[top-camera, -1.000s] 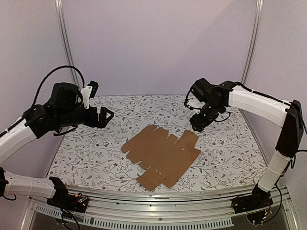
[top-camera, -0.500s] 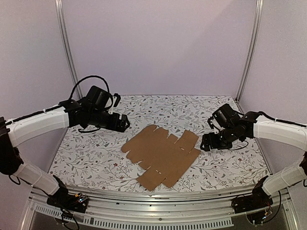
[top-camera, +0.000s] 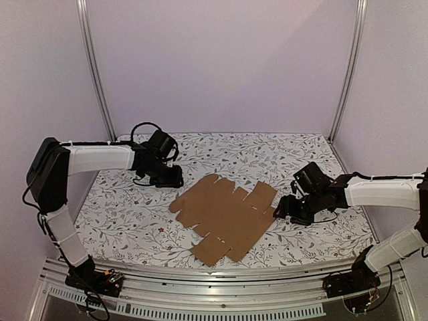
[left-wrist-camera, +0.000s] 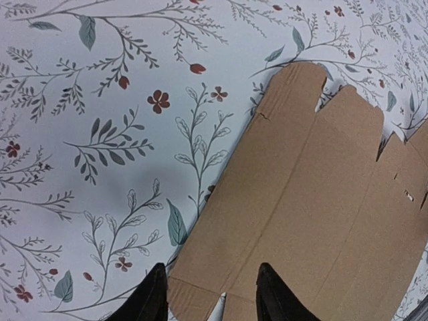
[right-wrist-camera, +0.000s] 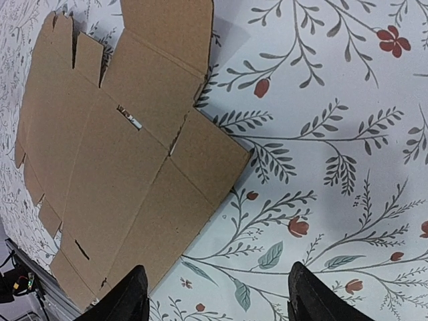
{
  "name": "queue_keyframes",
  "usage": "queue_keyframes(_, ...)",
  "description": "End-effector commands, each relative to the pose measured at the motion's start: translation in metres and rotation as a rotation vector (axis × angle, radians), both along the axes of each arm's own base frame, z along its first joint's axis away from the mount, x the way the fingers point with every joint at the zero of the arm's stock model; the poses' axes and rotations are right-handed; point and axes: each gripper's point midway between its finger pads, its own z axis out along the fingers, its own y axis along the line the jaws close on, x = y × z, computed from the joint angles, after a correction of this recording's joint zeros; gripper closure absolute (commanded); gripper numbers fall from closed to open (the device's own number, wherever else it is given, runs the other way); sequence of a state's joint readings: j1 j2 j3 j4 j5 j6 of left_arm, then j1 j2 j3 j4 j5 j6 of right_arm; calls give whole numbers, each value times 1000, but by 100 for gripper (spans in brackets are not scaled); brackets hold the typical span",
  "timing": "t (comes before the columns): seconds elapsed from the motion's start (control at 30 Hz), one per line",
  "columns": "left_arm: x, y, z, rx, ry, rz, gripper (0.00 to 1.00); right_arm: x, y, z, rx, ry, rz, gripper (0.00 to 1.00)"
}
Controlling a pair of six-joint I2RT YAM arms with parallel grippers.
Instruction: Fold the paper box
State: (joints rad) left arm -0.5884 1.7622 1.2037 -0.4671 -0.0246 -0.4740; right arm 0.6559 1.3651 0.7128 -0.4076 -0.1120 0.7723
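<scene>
Both my arms reach low over the table [top-camera: 221,148], one from each side of the paper box [top-camera: 224,219]. It lies flat and unfolded on the flowered cloth, between my two grippers.

My left arm rises from its base and bends at the elbow, and its white forearm runs almost level toward the middle. The wrist turns down, so the left gripper [top-camera: 175,182] hangs close over the cloth. In the left wrist view the left gripper [left-wrist-camera: 211,284] has its fingers apart and they hold nothing. A corner of the paper box [left-wrist-camera: 314,214] lies under the gap. One finger is above the cloth and the other is above the cardboard. The rest of the sheet spreads ahead of the fingers. I cannot tell whether the fingertips touch the surface.

My right arm comes in low from the other side, with the forearm nearly level. The right gripper [top-camera: 279,211] points at the edge of the sheet, just beside it. In the right wrist view the right gripper [right-wrist-camera: 217,284] is spread wide and empty. One finger is above the edge of the cardboard and the other is above bare cloth. The paper box [right-wrist-camera: 127,154] lies ahead of them, with one corner ahead of the gap, and its edge runs back under one finger.
</scene>
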Motion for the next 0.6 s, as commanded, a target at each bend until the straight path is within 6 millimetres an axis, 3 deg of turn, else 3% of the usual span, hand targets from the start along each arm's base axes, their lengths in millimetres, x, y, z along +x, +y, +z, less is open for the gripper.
queue_keyframes(0.0,18,3,-11,-23,17,48,63,7,0,-9,16,7,-72,32)
queue_keyframes(0.2,25,5,-37,4,67,69,98,9,-4,-23,-18,25,-105,41)
queue_keyframes(0.57,27,20,-74,97,120,95,100,14,-4,-42,-34,42,-157,62)
